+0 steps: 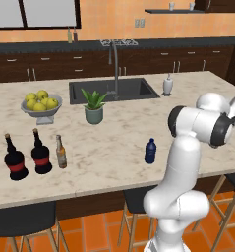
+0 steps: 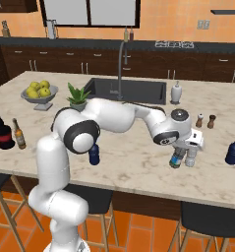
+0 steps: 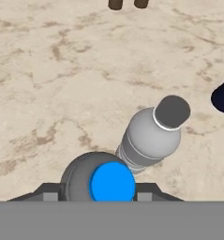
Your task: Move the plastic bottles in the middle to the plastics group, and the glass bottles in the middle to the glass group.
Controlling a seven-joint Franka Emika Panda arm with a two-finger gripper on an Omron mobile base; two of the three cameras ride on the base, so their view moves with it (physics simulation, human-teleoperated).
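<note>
My gripper [image 2: 181, 153] hangs low over the right part of the counter, shut on a small clear plastic bottle with a blue band [image 2: 176, 160] that leans a little. In the hand view this bottle [image 3: 111, 183] shows a blue top between my fingers. Right beside it stands the pale clear bottle [image 2: 191, 156] of the plastics group, also seen from the hand [image 3: 151, 136]. A solid dark blue bottle [image 1: 150, 151] stands mid-counter, partly behind my arm [image 2: 94, 154]. At the far left, the slim amber glass bottle [image 1: 61, 152] stands beside two black cork-topped bottles [image 1: 40, 153] [image 1: 14, 160].
Another dark blue bottle [image 2: 233, 151] stands near the counter's right end. Salt and pepper shakers [image 2: 205, 121] are just behind my hand. A potted plant [image 1: 94, 106], a fruit bowl [image 1: 41, 104], the sink [image 1: 113, 90] and a soap dispenser [image 1: 167, 85] lie further back.
</note>
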